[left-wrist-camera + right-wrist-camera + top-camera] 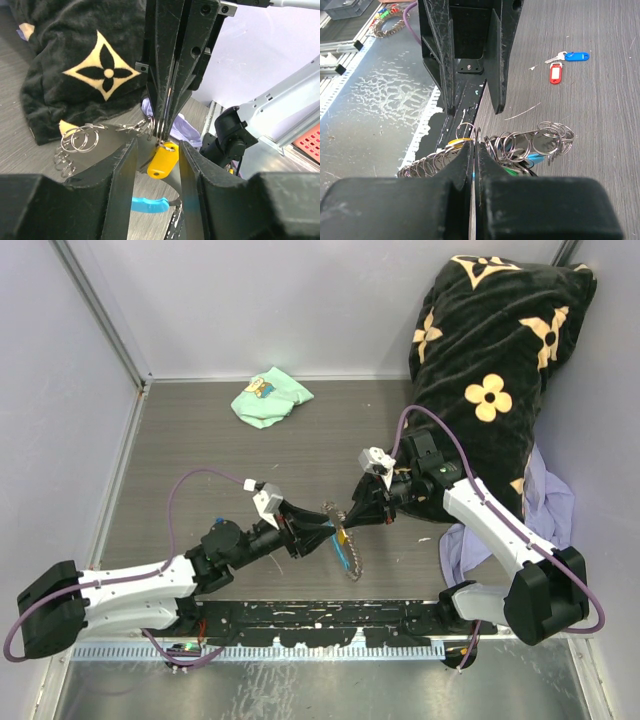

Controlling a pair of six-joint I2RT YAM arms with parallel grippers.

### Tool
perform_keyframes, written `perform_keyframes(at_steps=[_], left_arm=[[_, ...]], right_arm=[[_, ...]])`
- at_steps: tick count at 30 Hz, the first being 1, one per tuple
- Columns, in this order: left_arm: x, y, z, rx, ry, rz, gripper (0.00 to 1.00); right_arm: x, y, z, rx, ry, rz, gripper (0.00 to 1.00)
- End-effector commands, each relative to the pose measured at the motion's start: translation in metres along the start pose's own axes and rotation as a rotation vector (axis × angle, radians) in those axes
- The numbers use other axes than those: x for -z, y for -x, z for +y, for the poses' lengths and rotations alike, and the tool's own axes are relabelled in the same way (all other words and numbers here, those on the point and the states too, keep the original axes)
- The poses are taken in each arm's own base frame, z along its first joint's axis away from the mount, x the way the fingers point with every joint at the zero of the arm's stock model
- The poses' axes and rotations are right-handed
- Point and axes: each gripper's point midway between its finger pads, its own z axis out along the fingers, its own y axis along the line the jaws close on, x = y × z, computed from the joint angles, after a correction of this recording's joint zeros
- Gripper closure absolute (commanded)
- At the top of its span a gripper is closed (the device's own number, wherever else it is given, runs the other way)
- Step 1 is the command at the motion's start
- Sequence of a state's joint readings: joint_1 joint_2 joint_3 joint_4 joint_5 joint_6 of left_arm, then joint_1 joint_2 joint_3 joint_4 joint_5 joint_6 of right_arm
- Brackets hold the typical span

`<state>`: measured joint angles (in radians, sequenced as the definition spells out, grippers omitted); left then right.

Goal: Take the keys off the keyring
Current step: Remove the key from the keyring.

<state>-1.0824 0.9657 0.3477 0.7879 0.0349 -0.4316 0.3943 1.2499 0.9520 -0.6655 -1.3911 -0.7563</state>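
Slippage is looming. Right claw (475, 149) is pinching tight on the thin keyring (467, 124); left claw (158, 148) is straddling the yellow-tagged key (162, 161), parted, empty.

Bright metal, plain plastic
Keyring (551, 139) loops shiny silvery metal; yellow tag (162, 161) smooth plastic; table (300, 445) matt grey wood-grain; black cloth (490, 340) plush.

Soft, even overhead light leaves only faint shadows on the worktop (250, 455), white glare blooms on the scuffed metal strip (375, 100) beside the right hand (474, 146), and the left hand (155, 150) looms blurred near its lens.
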Motion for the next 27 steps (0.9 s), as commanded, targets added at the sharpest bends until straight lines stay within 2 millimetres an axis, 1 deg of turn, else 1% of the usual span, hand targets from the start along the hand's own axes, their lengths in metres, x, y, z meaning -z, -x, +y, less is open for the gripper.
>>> perform_keyframes(at_steps=[1, 8, 14, 19, 27], left_arm=[[-0.015, 0.042, -0.017, -0.003, -0.057, -0.117, 0.61], [-0.022, 0.038, -0.011, 0.002, -0.033, -0.073, 0.7], [-0.026, 0.029, -0.014, 0.008, -0.064, -0.022, 0.75], [-0.026, 0.023, -0.017, 0.012, -0.099, 0.006, 0.78], [-0.027, 0.016, -0.013, 0.021, -0.105, 0.039, 0.8]], right_arm=[[0.001, 0.017, 0.01, 0.065, 0.04, -0.051, 0.99], [0.001, 0.017, 0.011, 0.067, 0.041, -0.052, 0.99], [0.0, 0.017, 0.011, 0.066, 0.043, -0.052, 0.99], [0.0, 0.017, 0.011, 0.064, 0.043, -0.052, 0.99], [0.0, 0.017, 0.011, 0.066, 0.043, -0.052, 0.99]])
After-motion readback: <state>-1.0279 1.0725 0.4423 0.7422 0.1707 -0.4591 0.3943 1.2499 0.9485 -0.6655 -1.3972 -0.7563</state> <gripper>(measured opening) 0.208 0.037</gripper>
